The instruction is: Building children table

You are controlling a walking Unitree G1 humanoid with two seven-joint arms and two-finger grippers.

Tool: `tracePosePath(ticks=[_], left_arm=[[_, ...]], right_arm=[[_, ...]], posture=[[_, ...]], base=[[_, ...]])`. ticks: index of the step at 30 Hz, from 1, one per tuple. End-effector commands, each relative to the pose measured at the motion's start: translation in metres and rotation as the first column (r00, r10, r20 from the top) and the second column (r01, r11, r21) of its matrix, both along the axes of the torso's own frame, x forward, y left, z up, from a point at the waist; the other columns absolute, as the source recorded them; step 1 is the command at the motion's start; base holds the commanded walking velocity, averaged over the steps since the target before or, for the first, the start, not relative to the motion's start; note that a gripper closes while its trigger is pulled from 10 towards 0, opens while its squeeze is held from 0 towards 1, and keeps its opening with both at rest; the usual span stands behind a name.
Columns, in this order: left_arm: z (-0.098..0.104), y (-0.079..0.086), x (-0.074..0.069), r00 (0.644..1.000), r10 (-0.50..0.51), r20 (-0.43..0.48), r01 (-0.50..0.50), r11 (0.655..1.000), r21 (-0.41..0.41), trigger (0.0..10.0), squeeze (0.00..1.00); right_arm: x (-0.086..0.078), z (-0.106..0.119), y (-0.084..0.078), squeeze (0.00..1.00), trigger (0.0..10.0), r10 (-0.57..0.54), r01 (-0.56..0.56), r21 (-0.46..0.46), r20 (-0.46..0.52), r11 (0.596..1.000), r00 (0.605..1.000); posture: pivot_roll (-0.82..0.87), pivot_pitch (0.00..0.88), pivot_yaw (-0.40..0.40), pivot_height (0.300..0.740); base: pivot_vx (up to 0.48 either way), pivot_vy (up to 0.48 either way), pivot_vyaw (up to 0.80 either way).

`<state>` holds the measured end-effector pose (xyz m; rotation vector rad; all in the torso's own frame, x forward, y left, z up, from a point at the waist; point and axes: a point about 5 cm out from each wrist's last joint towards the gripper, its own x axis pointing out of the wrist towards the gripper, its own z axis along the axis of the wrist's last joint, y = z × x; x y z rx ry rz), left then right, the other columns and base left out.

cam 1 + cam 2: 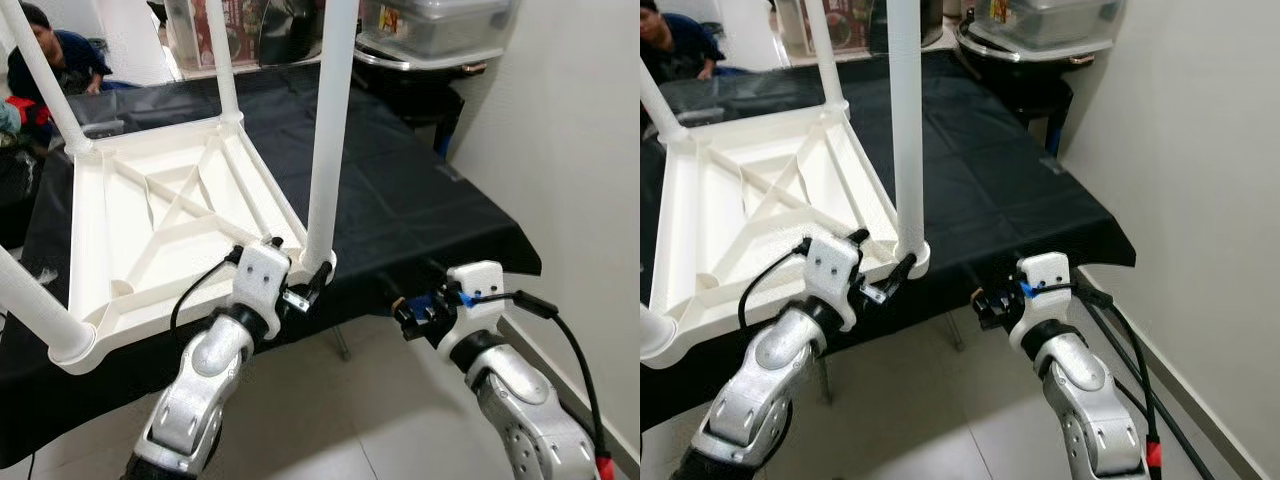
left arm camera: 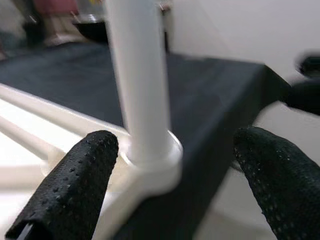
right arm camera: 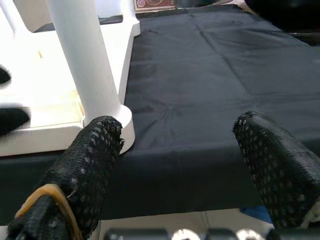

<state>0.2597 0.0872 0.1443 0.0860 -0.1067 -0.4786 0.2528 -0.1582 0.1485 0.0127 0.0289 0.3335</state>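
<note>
A white plastic children's table (image 1: pixel 150 220) lies upside down on a black-covered table (image 1: pixel 420 200), with its legs standing up. The near right leg (image 1: pixel 330 130) rises from the corner socket at the cloth's front edge. My left gripper (image 1: pixel 308 288) is open just below and in front of that socket. In the left wrist view the leg (image 2: pixel 140 85) stands between the spread fingers (image 2: pixel 75 185), further off. My right gripper (image 1: pixel 415 312) hovers open at the cloth's front edge, to the right of the leg, which appears beside one of its fingers (image 3: pixel 92 165) in the right wrist view.
Three other legs (image 1: pixel 222 60) stand at the remaining corners. A person (image 1: pixel 50 50) sits at the back left. A clear storage box (image 1: pixel 440 25) rests on a large black pan at the back right. A white wall (image 1: pixel 580 150) runs along the right, with tiled floor (image 1: pixel 320 420) below.
</note>
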Motion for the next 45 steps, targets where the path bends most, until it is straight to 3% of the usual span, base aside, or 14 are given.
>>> tracePosePath(ticks=[1, 2, 3, 8, 9, 10, 14, 18, 25, 28, 30, 33, 39, 45], left_arm=[[0.000, -0.004, -0.002, 1.000, -0.017, -0.007, 0.017, 1.000, 0.008, 10.0, 0.00], [-0.005, -0.006, -0.007, 0.999, -0.028, -0.031, 0.028, 1.000, 0.004, 10.0, 0.00], [-0.008, -0.008, -0.012, 0.998, -0.046, -0.051, 0.047, 0.999, 0.005, 10.0, 0.00], [-0.016, -0.010, -0.018, 0.994, -0.069, -0.087, 0.070, 0.997, 0.011, 10.0, 0.00], [-0.018, -0.010, -0.018, 0.993, -0.068, -0.092, 0.071, 0.997, 0.023, 10.0, 0.00], [-0.019, -0.011, -0.018, 0.993, -0.072, -0.097, 0.074, 0.997, 0.024, 10.0, 0.00], [-0.020, -0.011, -0.019, 0.992, -0.075, -0.100, 0.078, 0.997, 0.024, 10.0, 0.00], [-0.025, -0.014, -0.019, 0.991, -0.093, -0.094, 0.102, 0.990, 0.094, 10.0, 0.00], [-0.027, -0.014, -0.021, 0.988, -0.109, -0.112, 0.122, 0.986, 0.116, 10.0, 0.00], [-0.027, -0.013, -0.020, 0.988, -0.103, -0.118, 0.115, 0.988, 0.105, 10.0, 0.00], [-0.027, -0.012, -0.018, 0.989, -0.085, -0.123, 0.097, 0.991, 0.094, 10.0, 0.00], [-0.027, -0.011, -0.017, 0.989, -0.079, -0.122, 0.090, 0.992, 0.090, 10.0, 0.00], [-0.027, -0.010, -0.017, 0.990, -0.079, -0.120, 0.090, 0.992, 0.091, 10.0, 0.00], [-0.027, -0.012, -0.017, 0.990, -0.083, -0.118, 0.096, 0.990, 0.107, 10.0, 0.00]], right_arm=[[-0.002, -0.002, 0.003, 0.00, 10.0, 0.005, -0.005, -0.005, -0.001, 1.000, 1.000], [-0.003, -0.003, 0.007, 0.36, 10.0, 0.013, -0.013, -0.007, 0.009, 1.000, 1.000], [-0.004, -0.003, 0.011, 1.00, 10.0, 0.030, -0.029, -0.029, 0.021, 0.999, 0.999], [-0.002, -0.008, 0.016, 1.00, 10.0, 0.027, -0.023, -0.118, 0.032, 0.993, 0.999], [-0.001, -0.011, 0.016, 0.26, 10.0, 0.024, -0.020, -0.135, 0.027, 0.991, 0.999], [-0.001, -0.012, 0.015, 0.00, 10.0, 0.023, -0.019, -0.151, 0.027, 0.988, 0.999], [-0.001, -0.013, 0.014, 0.00, 10.0, 0.023, -0.018, -0.159, 0.029, 0.987, 0.999], [0.001, -0.018, 0.013, 0.00, 10.0, -0.027, 0.027, -0.099, 0.006, 0.995, 1.000], [0.002, -0.022, 0.002, 0.00, 10.0, -0.088, 0.087, -0.099, -0.005, 0.991, 0.996], [0.000, -0.022, 0.000, 0.00, 10.0, -0.072, 0.071, -0.087, -0.009, 0.994, 0.997], [-0.006, -0.029, 0.001, 0.00, 10.0, 0.040, -0.042, -0.044, -0.049, 0.998, 0.998], [-0.009, -0.031, -0.003, 0.00, 10.0, 0.109, -0.111, -0.031, -0.060, 0.993, 0.992], [-0.004, -0.024, -0.008, 0.00, 10.0, 0.117, -0.118, -0.088, -0.018, 0.989, 0.993], [0.003, -0.019, -0.001, 0.00, 10.0, 0.128, -0.123, -0.125, 0.040, 0.985, 0.991]], posture=[[0.08, 0.050, -0.020, 0.740], [0.08, 0.046, -0.019, 0.740], [0.09, 0.040, -0.024, 0.740], [0.08, 0.039, -0.023, 0.740], [0.08, 0.030, -0.027, 0.740], [0.09, 0.032, -0.028, 0.740], [0.09, 0.032, -0.028, 0.740], [0.08, 0.019, -0.024, 0.740], [0.08, 0.015, -0.020, 0.740], [0.08, 0.016, -0.020, 0.740], [0.08, 0.021, -0.017, 0.740], [0.08, 0.024, -0.016, 0.740], [0.08, 0.025, -0.019, 0.740], [0.09, 0.029, -0.023, 0.740]], base=[[0.000, 0.000, 0.00], [0.000, 0.000, 0.00], [0.000, 0.000, 0.48], [0.000, 0.000, 0.79], [0.000, 0.000, 0.80], [0.000, 0.000, 0.80], [0.000, 0.000, 0.80], [0.000, -0.398, 0.00], [0.000, -0.461, 0.00], [0.000, 0.000, 0.00], [0.000, 0.000, 0.00], [0.000, 0.000, 0.00], [0.000, 0.000, 0.00], [0.000, 0.000, 0.60]])
